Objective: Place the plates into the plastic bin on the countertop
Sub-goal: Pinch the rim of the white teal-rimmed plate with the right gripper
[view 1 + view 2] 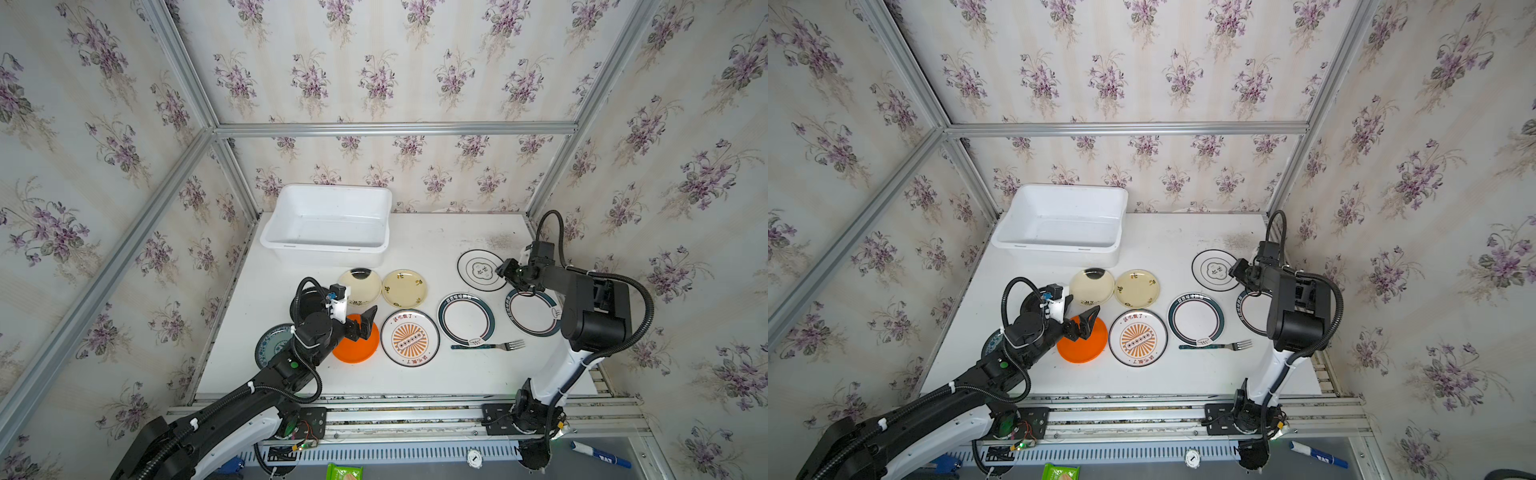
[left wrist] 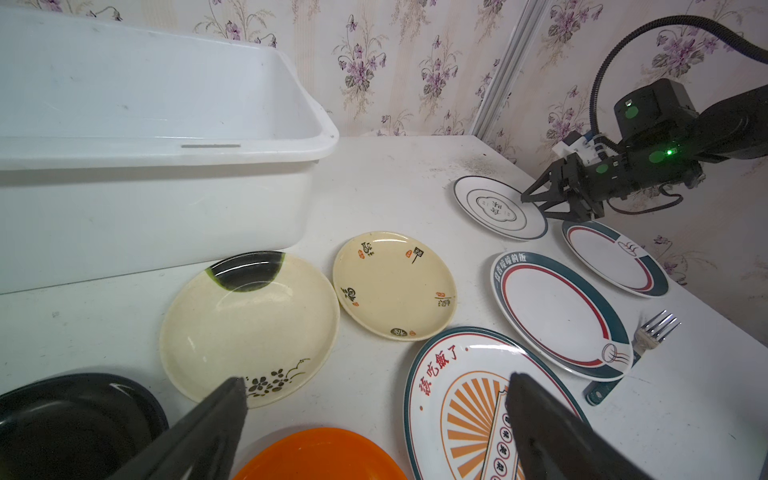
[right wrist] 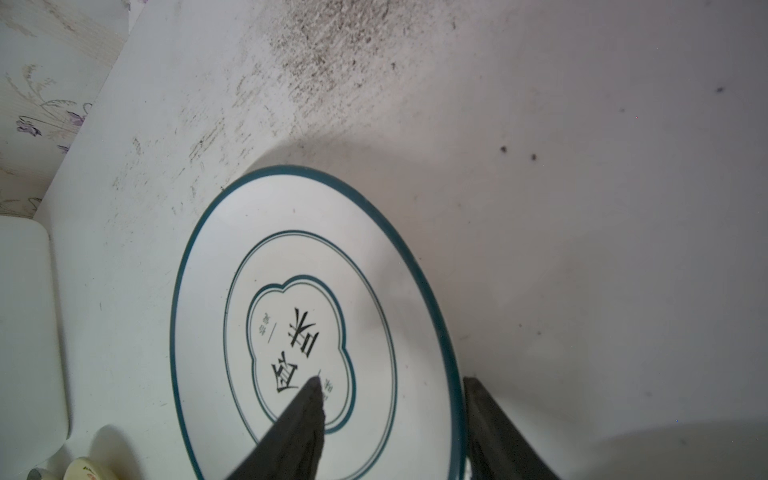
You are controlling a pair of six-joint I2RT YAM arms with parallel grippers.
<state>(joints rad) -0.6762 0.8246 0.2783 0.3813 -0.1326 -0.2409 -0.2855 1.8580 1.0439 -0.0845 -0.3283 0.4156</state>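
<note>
Nine plates (image 1: 404, 289) lie flat on the tabletop (image 1: 415, 376), and the white bin (image 1: 328, 254) at the back left has nothing in it, so the task looks barely begun. The step in hand appears to be the right arm's grasp of the white plate with thin teal rings (image 3: 291, 249), which sits near the back right, well apart from the bin.

To do it well, the outer finger should slide low against the tabletop and under the rim while the inner finger presses down on the plate's sloped edge. A shallow bite on a slick rim could let the plate tip out, so the pinch should be deep before any lift. The lift should then clear the neighbouring plate just beside it and the fork (image 1: 490, 345).

The right end effector (image 3: 390, 382) is partly spread and straddles that rim. One finger lies over the plate's middle and the other just outside the edge. A gap shows between them, so the plate does not look pinched yet.

The left end effector (image 2: 376, 380) is spread wide over the orange plate (image 1: 357, 353), holding nothing.
</note>
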